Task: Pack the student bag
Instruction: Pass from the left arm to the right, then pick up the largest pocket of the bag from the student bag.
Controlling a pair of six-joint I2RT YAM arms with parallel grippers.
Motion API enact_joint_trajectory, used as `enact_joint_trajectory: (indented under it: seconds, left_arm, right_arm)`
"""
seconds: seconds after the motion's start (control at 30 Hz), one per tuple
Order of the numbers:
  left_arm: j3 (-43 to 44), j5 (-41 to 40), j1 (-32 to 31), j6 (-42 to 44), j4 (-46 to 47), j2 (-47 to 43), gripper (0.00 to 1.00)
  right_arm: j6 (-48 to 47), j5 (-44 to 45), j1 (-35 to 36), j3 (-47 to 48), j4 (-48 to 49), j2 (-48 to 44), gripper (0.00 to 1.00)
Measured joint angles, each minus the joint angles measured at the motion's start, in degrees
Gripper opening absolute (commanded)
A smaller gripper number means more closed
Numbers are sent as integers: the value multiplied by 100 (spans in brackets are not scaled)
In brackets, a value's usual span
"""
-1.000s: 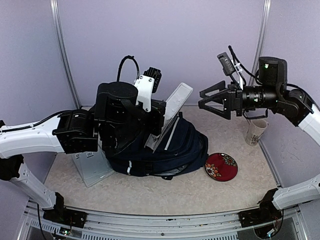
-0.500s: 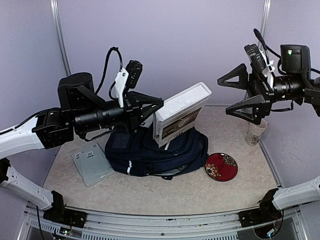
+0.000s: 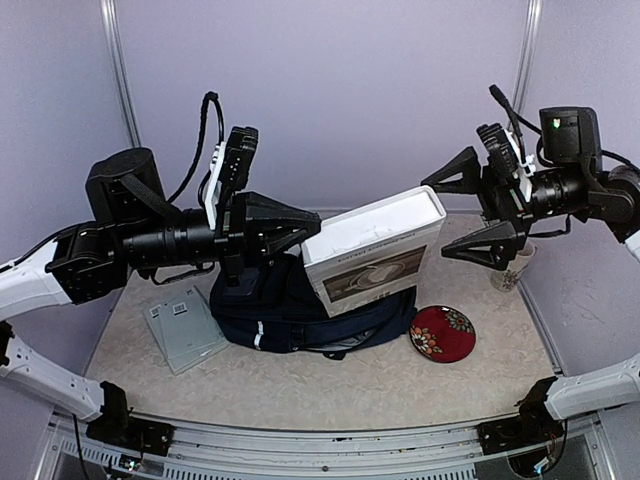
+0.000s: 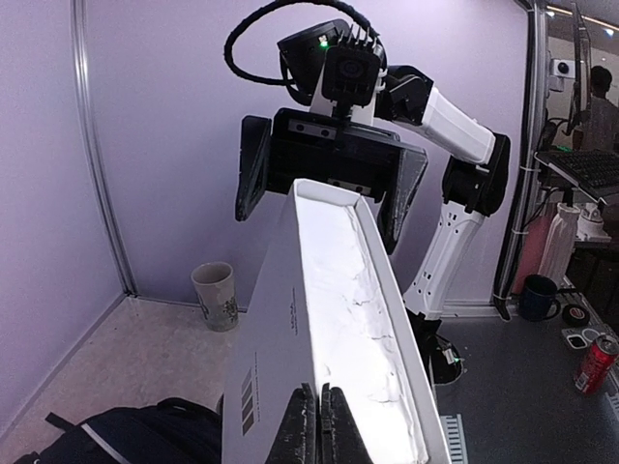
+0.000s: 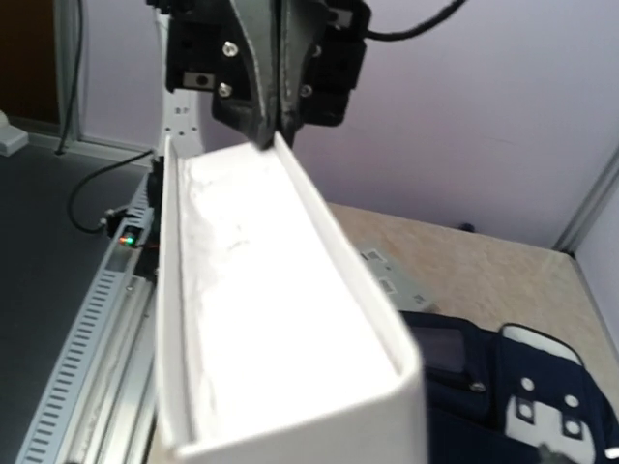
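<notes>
Your L gripper (image 3: 312, 237) clamps the white book (image 3: 375, 250) by one end, long axis toward wide-open R gripper (image 3: 436, 220), student bag (image 3: 300, 320) prob. directly below.

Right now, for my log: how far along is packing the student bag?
Done: nothing visibly packed. In hand: the left gripper pinches a white book above the student bag; the open right gripper straddles its far end. Left: book into bag; grey booklets, red pouch and mug sit outside.
</notes>
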Motion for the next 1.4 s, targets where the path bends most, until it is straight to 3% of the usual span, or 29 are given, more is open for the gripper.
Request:
enact_joint_trajectory:
  seconds: [0.17, 0.6, 0.73, 0.77, 0.87, 0.9, 1.17, 1.3, 1.4]
  left_arm:
    - [-66, 184, -68, -7, 55, 15, 0]
    - [-63, 151, -90, -140, 275, 103, 0]
    - [-96, 22, -90, -212, 348, 116, 0]
    - [-98, -9, -85, -225, 352, 133, 15]
    - [-96, -192, -11, -267, 483, 214, 85]
    - [-94, -332, 15, -286, 560, 260, 95]
    - [116, -2114, 249, -205, 382, 560, 99]
    - [636, -2645, 118, -87, -33, 1117, 99]
    - [876, -2955, -83, 111, -382, 1650, 99]
  right_arm:
    - [85, -229, 0, -350, 304, -13, 93]
    - [573, -1113, -13, -907, 1049, 114, 26]
    - [1010, -1130, -20, -1469, 1757, -151, 24]
    - [1130, -1123, -22, -1600, 1915, -210, 23]
    - [1449, -1008, -31, -1759, 2155, -284, 21]
    - [1569, -901, -31, -1784, 2201, -284, 20]
    - [2785, 472, -409, -2070, 2212, -409, 13]
    - [3523, 1360, -1154, -2398, 2216, -490, 4]
    - [4225, 1731, -1834, -2909, 2356, -831, 4]
